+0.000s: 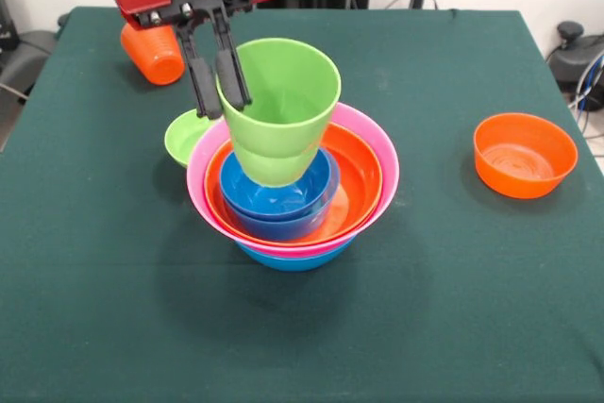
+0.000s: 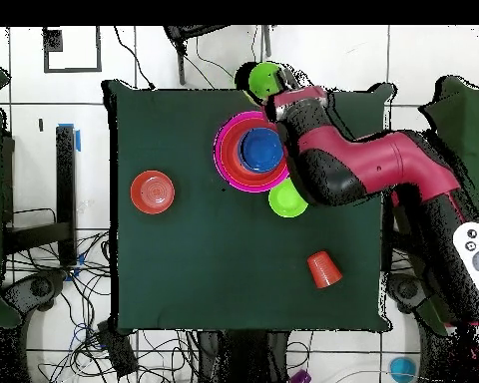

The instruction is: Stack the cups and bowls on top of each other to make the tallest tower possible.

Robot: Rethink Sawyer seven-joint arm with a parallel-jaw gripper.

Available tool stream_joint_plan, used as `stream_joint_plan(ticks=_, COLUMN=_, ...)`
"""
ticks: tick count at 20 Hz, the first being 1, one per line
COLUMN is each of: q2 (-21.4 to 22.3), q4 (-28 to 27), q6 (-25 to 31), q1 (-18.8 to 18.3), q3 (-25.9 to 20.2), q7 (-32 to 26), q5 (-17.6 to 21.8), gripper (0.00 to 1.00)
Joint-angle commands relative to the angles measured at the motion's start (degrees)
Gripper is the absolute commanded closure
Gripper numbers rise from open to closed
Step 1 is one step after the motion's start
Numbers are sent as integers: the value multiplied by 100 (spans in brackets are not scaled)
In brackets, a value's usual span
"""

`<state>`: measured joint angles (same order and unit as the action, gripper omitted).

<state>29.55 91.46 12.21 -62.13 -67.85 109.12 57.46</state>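
The step in hand appears to be lifting the lime green cup point(image 1: 280, 106) off the tower point(image 1: 294, 197): the cup sits upright, its base in the small blue bowl point(image 1: 279, 197) at the top of the nested pile. The tool point(image 1: 219, 77) is clamped on the cup's rim, one finger inside and one outside. The arm point(image 2: 368, 170) reaches down from above; the next move likely calls for keeping hold and lifting the cup clear of the tower.

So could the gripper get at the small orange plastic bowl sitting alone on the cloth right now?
Probably not yet: the gripper is shut on the lime green plastic cup above the tower. The small orange plastic bowl stands alone, with nothing over or around it.
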Motion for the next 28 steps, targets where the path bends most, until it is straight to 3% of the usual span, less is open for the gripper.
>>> stream_joint_plan(ticks=1, q2=-265, q4=-76, q6=1080, q1=162, q3=171, q7=-1971, q5=-49, gripper=100)
stream_joint_plan(ticks=17, q2=-285, q4=-299, q6=1822, q1=448, q3=371, q7=-1746, q5=-435, gripper=100)
stream_joint_plan(ticks=28, q2=-160, q4=-477, q6=1988, q1=625, q3=414, q7=-1704, q5=-413, gripper=100)
